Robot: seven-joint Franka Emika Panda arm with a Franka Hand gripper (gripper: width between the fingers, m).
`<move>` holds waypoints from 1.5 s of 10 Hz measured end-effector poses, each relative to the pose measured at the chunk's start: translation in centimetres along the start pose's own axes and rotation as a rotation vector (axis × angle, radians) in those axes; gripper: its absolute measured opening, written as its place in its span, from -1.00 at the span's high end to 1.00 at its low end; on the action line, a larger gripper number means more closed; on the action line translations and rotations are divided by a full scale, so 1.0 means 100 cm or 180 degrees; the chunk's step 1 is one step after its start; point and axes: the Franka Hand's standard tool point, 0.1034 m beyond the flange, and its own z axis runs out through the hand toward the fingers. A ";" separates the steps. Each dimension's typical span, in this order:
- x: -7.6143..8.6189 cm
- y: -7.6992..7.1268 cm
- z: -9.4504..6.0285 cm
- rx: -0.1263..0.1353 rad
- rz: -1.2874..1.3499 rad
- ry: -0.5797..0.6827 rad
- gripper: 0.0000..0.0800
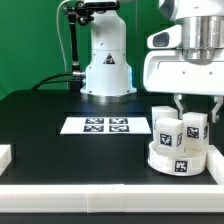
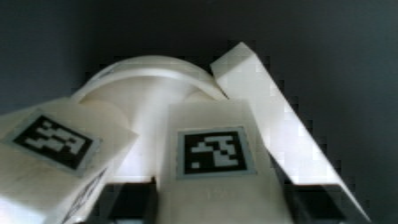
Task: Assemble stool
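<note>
The white round stool seat (image 1: 176, 156) lies at the exterior view's right, with tagged white legs standing on it. Two legs stand free. My gripper (image 1: 196, 112) comes down from above over the third leg (image 1: 194, 128), with a finger on each side of it. In the wrist view this leg (image 2: 217, 150) fills the gap between my dark fingers (image 2: 139, 202), which press on both its sides. Another leg (image 2: 63, 140) stands right beside it, and the seat's curved rim (image 2: 151, 75) shows beyond. The gripper (image 2: 222, 208) is shut on the leg.
The marker board (image 1: 105, 125) lies flat in the middle of the black table. The robot base (image 1: 107, 65) stands at the back. Plain white bars lie along the front edge (image 1: 100, 197), at the left (image 1: 5, 155) and at the right (image 1: 216, 165).
</note>
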 end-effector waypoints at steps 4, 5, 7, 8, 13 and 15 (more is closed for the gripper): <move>0.000 0.000 0.000 0.0019 0.0810 -0.0020 0.15; 0.000 0.001 0.000 0.0048 0.1203 -0.0040 0.15; 0.001 0.003 0.001 0.0128 0.1942 -0.0094 0.15; 0.001 0.004 0.001 0.0180 0.2353 -0.0133 0.15; 0.000 0.002 0.003 0.0252 0.3807 -0.0298 0.15; 0.001 0.003 0.003 0.0248 0.4113 -0.0326 0.15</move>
